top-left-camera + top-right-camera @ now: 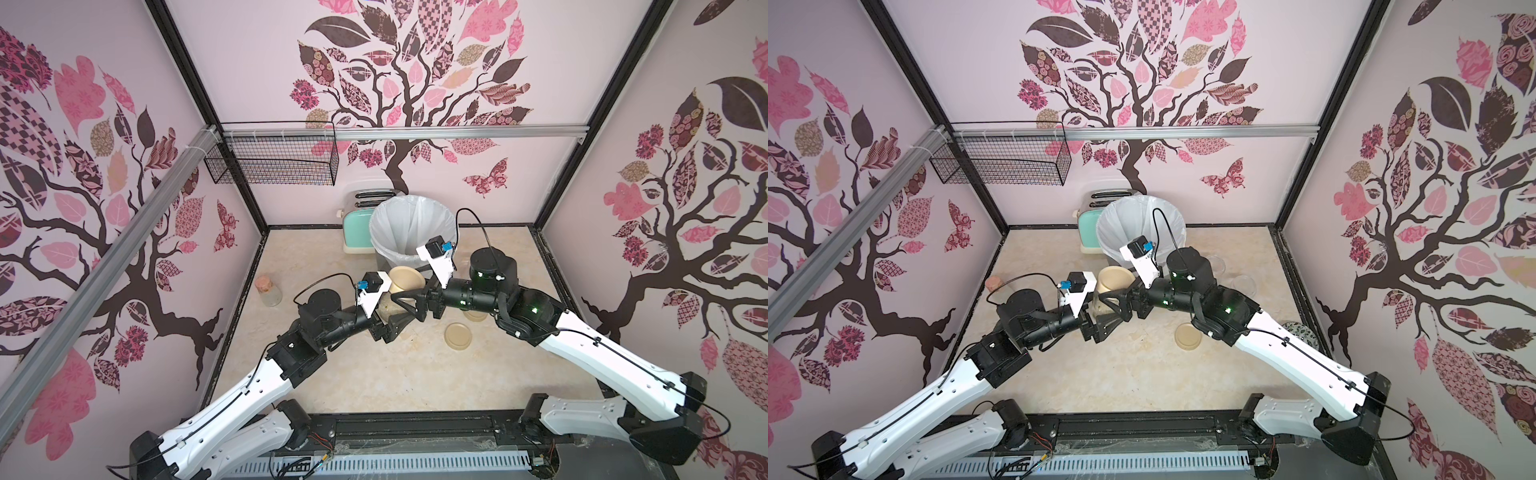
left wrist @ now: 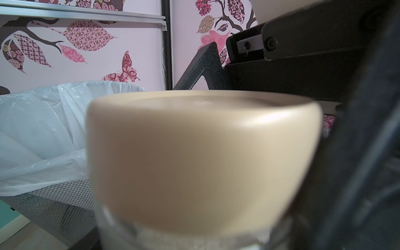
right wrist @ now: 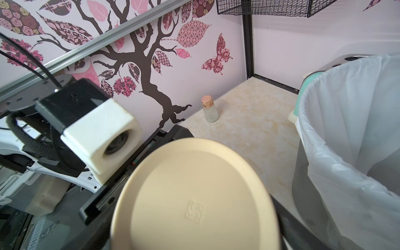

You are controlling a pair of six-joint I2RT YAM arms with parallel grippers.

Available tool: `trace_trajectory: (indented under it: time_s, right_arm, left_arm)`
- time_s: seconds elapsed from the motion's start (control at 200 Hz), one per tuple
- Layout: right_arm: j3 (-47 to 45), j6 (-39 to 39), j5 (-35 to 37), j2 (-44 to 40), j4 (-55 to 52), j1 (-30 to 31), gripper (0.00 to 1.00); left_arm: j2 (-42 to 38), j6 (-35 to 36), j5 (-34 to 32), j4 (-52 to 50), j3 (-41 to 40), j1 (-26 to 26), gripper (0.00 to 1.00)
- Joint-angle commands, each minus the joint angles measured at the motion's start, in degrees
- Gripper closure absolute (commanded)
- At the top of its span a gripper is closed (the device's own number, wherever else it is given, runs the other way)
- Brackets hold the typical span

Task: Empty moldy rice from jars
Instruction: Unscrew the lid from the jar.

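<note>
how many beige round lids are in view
3: one beige round lid sits on the raised clear glass jar; one lies flat on the beige tabletop at; one is mostly hidden under the right arm at. Others may be hidden.

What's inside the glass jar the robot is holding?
Small cream rice grains show through the clear glass jar. Its round beige lid and the robot's black fingers cover the rest, so I can't tell how full.

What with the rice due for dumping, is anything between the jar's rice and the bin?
Yes: the lid is still on the jar, over the rice. Nothing else visible before the bin just behind.
</note>
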Motion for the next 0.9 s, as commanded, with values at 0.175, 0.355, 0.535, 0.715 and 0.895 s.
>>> trace_trajectory:
  time_s: [0.175,0.355,0.535,0.715,0.895]
  right_arm:
    - [-0.15,-6.2,-2.19,-3.54,2.96,0.01,0.21]
    - [-3.14,-9.47,-11.09,-5.83,6.04,-1.9,0.2]
    - [-4.15,-10.47,-22.35,-6.09,6.97,-5.36,0.2]
    - [-3.45,-11.81,-26.33,-5.28,6.05,-5.63,0.21]
    - [-2.5,-12.34,-25.56,-5.87,4.93,-5.9,0.21]
  left_arm:
    - [-2.18,-1.45,6.35,5.68,1.09,0.1,0.32]
    - [-2.85,-2.19,8.73,5.78,1.43,0.26,0.32]
    - [-2.93,-3.36,13.86,4.76,2.83,0.6,0.32]
    - [-3.26,-4.71,17.19,4.35,3.97,0.77,0.32]
    - [-4.62,-3.68,15.89,2.38,3.91,0.9,0.32]
